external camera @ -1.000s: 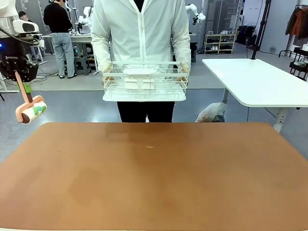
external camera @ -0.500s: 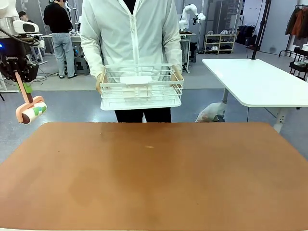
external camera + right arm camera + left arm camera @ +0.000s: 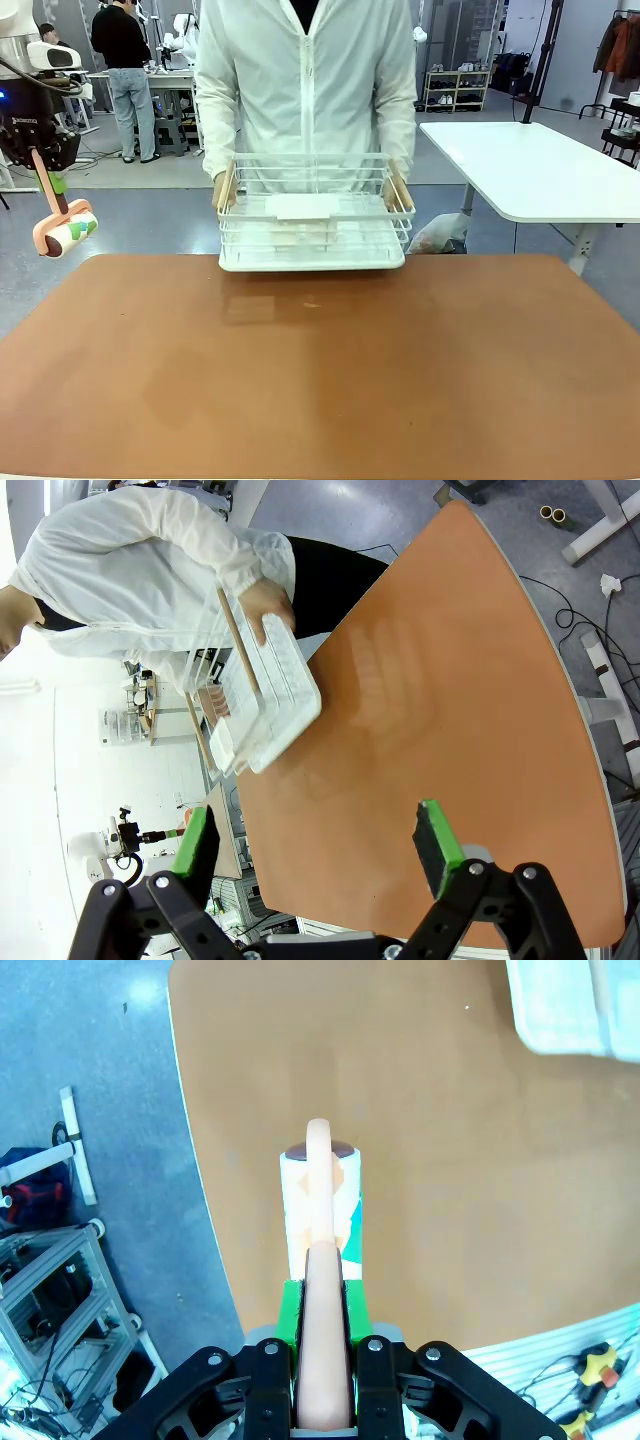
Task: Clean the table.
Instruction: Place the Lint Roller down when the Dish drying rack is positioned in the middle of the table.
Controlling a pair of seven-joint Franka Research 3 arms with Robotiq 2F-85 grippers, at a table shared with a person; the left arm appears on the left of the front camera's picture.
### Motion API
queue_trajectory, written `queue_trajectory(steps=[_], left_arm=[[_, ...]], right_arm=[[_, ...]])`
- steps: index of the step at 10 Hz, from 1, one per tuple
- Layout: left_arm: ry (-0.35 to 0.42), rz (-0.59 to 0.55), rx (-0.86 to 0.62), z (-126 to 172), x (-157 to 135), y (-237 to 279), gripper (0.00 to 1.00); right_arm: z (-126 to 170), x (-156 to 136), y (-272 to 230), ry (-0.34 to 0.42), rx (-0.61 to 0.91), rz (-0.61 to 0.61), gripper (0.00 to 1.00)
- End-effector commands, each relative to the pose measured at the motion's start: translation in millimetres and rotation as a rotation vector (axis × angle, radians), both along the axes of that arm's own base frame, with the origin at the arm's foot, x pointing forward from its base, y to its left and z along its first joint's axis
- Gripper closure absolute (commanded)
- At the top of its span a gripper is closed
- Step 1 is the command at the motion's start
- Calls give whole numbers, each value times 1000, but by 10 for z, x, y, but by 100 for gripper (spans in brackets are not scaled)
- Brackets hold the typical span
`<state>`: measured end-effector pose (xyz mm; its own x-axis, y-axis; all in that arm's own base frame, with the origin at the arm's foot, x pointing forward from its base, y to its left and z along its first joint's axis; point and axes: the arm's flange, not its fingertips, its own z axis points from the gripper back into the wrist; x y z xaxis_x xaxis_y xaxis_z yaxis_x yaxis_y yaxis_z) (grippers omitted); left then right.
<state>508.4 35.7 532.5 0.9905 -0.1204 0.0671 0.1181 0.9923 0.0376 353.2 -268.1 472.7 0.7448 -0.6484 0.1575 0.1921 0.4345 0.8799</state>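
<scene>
The reddish-brown table [image 3: 320, 380] lies in front of me. At its far edge a person holds a white wire rack [image 3: 312, 215] with both hands, just above the top. My left gripper [image 3: 50, 185] hangs high off the table's left side, shut on the peach handle of a lint roller [image 3: 70, 230]. The left wrist view looks down the roller [image 3: 320, 1205], held between the green pads [image 3: 290, 1310] over the table's edge [image 3: 450, 1160]. In the right wrist view my right gripper [image 3: 315, 845] stands open above the table [image 3: 450, 700], far from the rack [image 3: 265, 695].
A small pale speck [image 3: 312, 305] lies on the table near the far middle. A white-topped table [image 3: 540, 170] stands at the back right, with a plastic bag [image 3: 437, 235] on the floor beside it. Grey floor borders the table's left side [image 3: 110, 1160].
The person has stepped closer and lowered the rack down to the table's far edge. My left gripper and the roller have stayed put.
</scene>
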Motion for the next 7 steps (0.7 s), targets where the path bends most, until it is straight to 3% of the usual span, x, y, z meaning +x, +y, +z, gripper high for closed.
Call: queue_trajectory(steps=[1,7], left_arm=[[11,-12,2,57,7,36,79],[11,-12,2,57,7,36,79]], right_arm=[[14,-3,-10,-25,1,8,0],[14,-3,-10,-25,1,8,0]])
